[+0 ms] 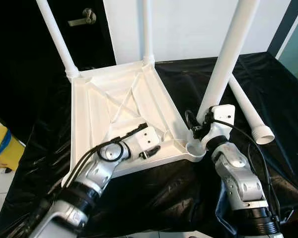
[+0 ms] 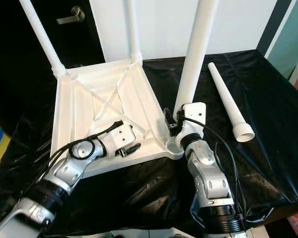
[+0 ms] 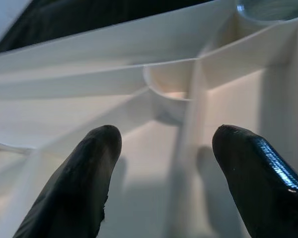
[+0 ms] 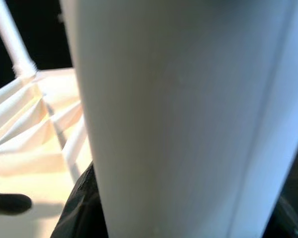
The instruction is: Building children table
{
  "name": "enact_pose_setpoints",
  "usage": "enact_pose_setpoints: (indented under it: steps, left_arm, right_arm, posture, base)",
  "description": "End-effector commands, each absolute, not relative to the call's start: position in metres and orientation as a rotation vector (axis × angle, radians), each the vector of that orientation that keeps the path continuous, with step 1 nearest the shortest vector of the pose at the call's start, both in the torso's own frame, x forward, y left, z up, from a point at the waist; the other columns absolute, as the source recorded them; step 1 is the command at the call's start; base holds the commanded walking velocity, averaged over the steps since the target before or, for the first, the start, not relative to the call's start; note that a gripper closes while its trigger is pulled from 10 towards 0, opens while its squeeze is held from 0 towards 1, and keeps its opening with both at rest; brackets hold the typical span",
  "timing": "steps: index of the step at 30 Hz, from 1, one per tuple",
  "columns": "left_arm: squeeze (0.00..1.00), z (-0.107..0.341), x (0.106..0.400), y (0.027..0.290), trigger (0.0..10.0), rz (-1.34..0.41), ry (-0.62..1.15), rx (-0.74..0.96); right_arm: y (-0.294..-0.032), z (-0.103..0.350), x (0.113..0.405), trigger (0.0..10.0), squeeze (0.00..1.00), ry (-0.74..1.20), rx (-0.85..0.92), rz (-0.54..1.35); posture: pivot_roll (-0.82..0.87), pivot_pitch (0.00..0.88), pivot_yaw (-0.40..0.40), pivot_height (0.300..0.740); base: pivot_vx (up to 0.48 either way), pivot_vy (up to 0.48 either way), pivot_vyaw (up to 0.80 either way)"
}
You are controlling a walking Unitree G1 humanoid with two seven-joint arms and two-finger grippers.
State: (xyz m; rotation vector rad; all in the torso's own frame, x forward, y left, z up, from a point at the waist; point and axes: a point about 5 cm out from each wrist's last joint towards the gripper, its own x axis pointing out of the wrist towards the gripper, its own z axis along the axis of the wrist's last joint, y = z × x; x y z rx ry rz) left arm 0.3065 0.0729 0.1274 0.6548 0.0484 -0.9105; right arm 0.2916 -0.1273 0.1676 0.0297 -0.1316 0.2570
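The white tabletop point(image 1: 119, 99) lies upside down on a black cloth. Two white legs point(image 1: 57, 37) point(image 1: 148, 29) stand in its far corners. My right gripper point(image 1: 201, 130) is shut on a third leg point(image 1: 226, 59), holding it upright just over the near right corner socket point(image 1: 194, 148). In the right wrist view that leg point(image 4: 188, 114) is very close, with a black finger point(image 4: 79, 208) beside it. My left gripper point(image 1: 150, 152) rests inside the tabletop's underside near the front edge. Its fingers point(image 3: 84, 178) are open over the ribs and a round boss point(image 3: 171, 89).
A fourth loose leg point(image 1: 248, 106) lies on the black cloth point(image 1: 278, 79) to the right of the tabletop. A dark door with a lever handle point(image 1: 83, 19) stands behind at the left. A yellow object point(image 1: 2, 146) sits on the floor at the far left.
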Motion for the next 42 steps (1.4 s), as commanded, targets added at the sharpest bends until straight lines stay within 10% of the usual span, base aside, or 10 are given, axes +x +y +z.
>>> enact_pose_setpoints:
  steps: [1,42]
  left_arm:
    - [0.0,0.132,0.304,0.078,10.0,-0.789,0.003,0.59]
    - [0.0,0.163,0.265,0.071,10.0,-0.809,-0.105,0.374]
  right_arm:
    - [-0.126,0.158,0.284,10.0,0.0,-0.103,0.019,0.28]
    - [-0.141,0.102,0.262,10.0,0.0,-0.096,-0.09,0.334]
  posture:
    - [-0.07,0.081,0.017,0.74]
    - [-0.05,0.045,0.032,0.74]
  base:
    - [0.0,0.0,0.0]
    - [0.0,0.0,0.0]
